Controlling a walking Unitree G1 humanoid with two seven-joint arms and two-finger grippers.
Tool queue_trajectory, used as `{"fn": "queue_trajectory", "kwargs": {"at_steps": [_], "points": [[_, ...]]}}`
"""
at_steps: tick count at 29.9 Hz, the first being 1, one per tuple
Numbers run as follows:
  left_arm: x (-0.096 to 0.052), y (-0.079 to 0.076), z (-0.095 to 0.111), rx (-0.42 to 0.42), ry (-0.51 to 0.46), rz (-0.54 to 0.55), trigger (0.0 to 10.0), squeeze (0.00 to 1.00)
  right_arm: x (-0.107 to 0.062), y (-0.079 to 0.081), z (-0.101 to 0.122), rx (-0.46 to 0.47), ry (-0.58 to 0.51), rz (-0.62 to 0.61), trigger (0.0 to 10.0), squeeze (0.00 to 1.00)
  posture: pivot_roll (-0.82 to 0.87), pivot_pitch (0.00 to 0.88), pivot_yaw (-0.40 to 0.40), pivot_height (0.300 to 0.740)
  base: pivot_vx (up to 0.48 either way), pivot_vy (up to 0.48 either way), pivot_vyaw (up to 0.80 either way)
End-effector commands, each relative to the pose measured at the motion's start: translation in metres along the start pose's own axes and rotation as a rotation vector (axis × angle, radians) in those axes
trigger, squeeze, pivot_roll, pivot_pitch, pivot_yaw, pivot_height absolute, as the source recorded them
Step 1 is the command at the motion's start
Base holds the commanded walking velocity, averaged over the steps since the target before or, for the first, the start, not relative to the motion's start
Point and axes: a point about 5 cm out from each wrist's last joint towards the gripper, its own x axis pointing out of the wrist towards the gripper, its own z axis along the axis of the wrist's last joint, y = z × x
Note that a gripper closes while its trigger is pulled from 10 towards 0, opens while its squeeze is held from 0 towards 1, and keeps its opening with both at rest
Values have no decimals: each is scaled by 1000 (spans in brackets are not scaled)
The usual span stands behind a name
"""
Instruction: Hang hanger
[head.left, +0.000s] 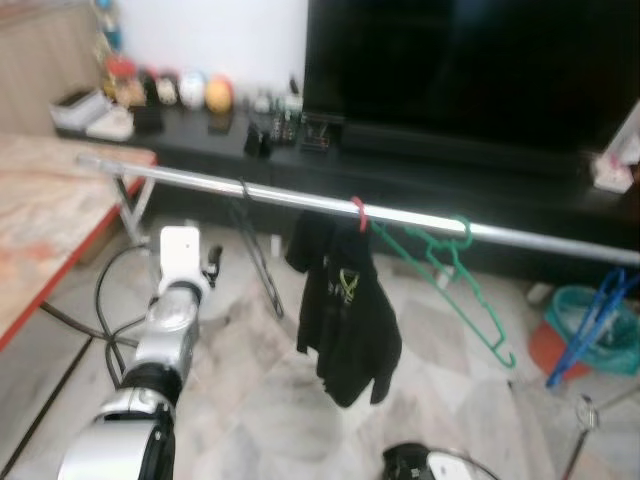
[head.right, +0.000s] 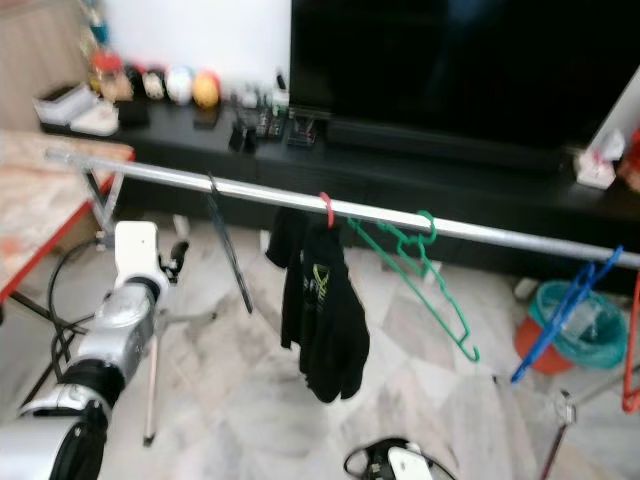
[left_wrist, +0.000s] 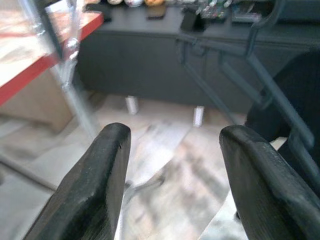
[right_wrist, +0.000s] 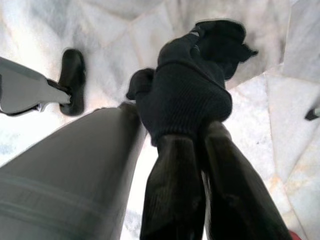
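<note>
A silver rail (head.left: 300, 195) runs across in front of me. A bare black hanger (head.left: 255, 245) hangs on it at the left. To its right come a black garment (head.left: 345, 310) on a red hook, a green hanger (head.left: 450, 275) and a blue hanger (head.left: 590, 320). My left arm (head.left: 175, 310) reaches up toward the black hanger, still below and left of it. In the left wrist view my left gripper (left_wrist: 175, 150) is open and holds nothing, with the black hanger (left_wrist: 280, 100) just beyond its fingers. My right gripper (right_wrist: 200, 180) hangs low over the floor, shut, with a dark knitted shape (right_wrist: 190, 85) past its tips.
A large dark TV (head.left: 470, 60) stands on a low black cabinet (head.left: 190, 150) behind the rail. A wooden table with a red edge (head.left: 50, 220) is at the left. A teal basket (head.left: 600, 335) sits at the right. Cables (head.left: 100, 300) loop from my arms above the marble floor.
</note>
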Motion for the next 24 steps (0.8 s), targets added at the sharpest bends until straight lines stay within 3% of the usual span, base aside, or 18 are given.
{"fn": "queue_trajectory", "kwargs": {"at_steps": [1,12,17,24], "points": [[0,-1,4,-13,-15,-4,10000,0,0,0,-1,12,-5,-5,10000,0,-80,0,-37,740,0,0,0],[0,-4,4,-19,-23,-8,10000,0,0,0,-1,22,-8,-20,10000,0,-79,0,-29,740,0,0,0],[0,-2,6,-20,-32,2,10000,0,0,-1,-2,-3,12,-38,10000,0,-77,0,-29,740,0,0,-769],[0,2,8,-26,-34,27,10000,0,0,0,-1,-14,8,-35,10000,0,-79,0,-29,740,0,0,0]]}}
